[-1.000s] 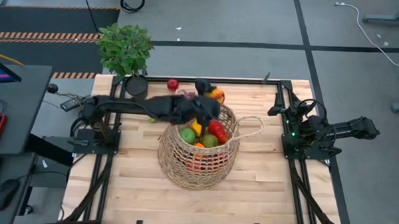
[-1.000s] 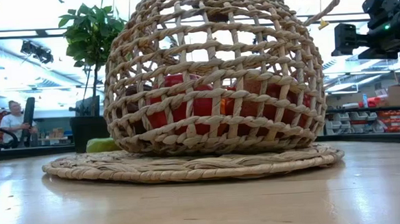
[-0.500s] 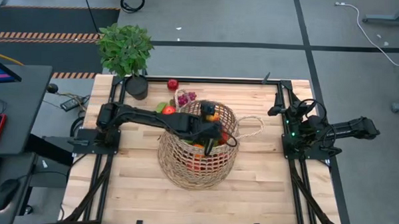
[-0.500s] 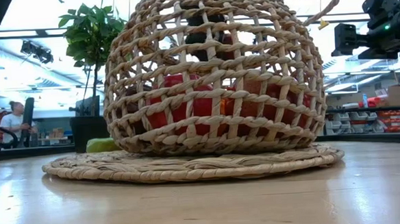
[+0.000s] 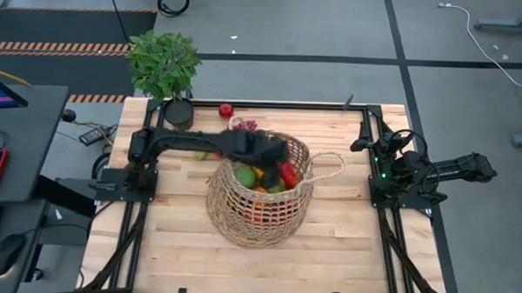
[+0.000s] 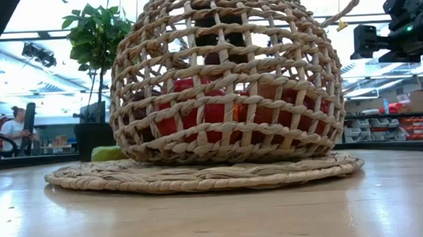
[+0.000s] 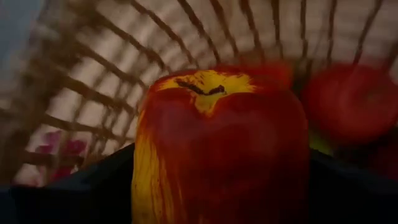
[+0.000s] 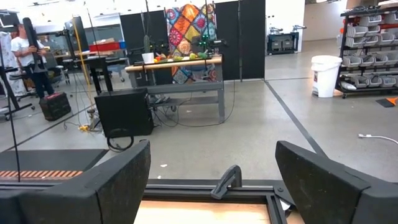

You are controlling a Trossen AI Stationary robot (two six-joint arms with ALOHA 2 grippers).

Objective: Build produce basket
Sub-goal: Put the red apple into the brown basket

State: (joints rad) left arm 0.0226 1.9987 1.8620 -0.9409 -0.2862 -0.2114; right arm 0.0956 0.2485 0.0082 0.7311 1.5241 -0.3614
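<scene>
Basket [image 5: 259, 197] sits mid-tabletop [image 5: 344, 254] on a woven mat [image 6: 200, 175], already loaded with produce (green apple [image 5: 245, 175], red pepper [image 5: 288, 174] on top). Left gripper [image 5: 274, 151] is over the basket's far rim, jaws clamped on a red-yellow apple [image 7: 217, 143]. One red apple [image 5: 226, 110] and grapes [image 5: 243, 124] lie outside, behind the basket. Right gripper [image 5: 485, 165] parked over the tabletop's right side, jaws apart, holding nothing.
</scene>
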